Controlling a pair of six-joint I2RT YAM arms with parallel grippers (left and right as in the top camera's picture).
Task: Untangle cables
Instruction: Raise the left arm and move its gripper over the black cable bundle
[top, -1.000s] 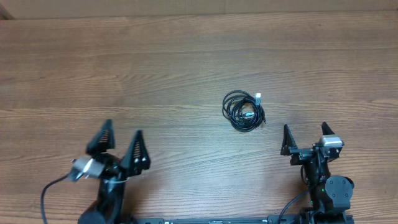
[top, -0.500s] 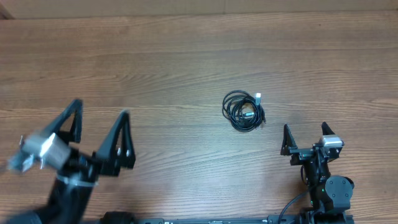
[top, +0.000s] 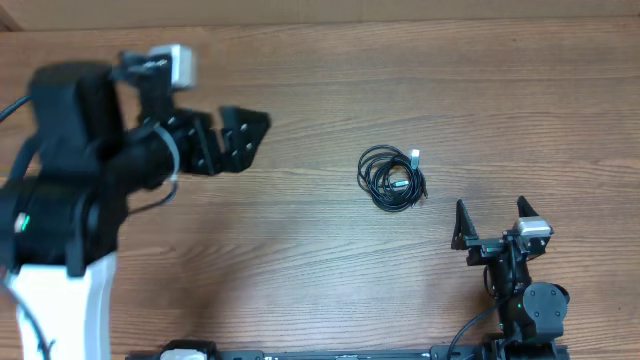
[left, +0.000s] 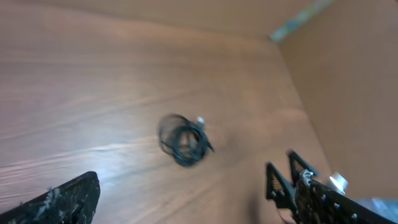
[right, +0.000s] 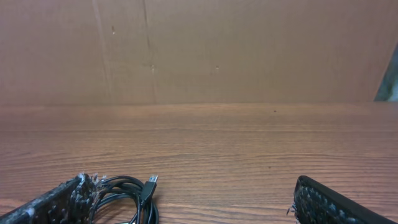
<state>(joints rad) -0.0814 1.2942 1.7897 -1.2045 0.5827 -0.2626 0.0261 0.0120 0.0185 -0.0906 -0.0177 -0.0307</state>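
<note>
Left gripper (top: 222, 140) swung up toward the unmoved cables (top: 392, 178), jaws apparently apart; right gripper (top: 490, 207) sits jaws spread.

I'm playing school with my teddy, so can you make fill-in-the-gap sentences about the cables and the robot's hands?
1. The cables are the colour ____.
2. They lie coiled together on a table made of ____.
3. The left hand and the right hand are both ____, holding nothing.

Missing words: black; wood; open.
</note>
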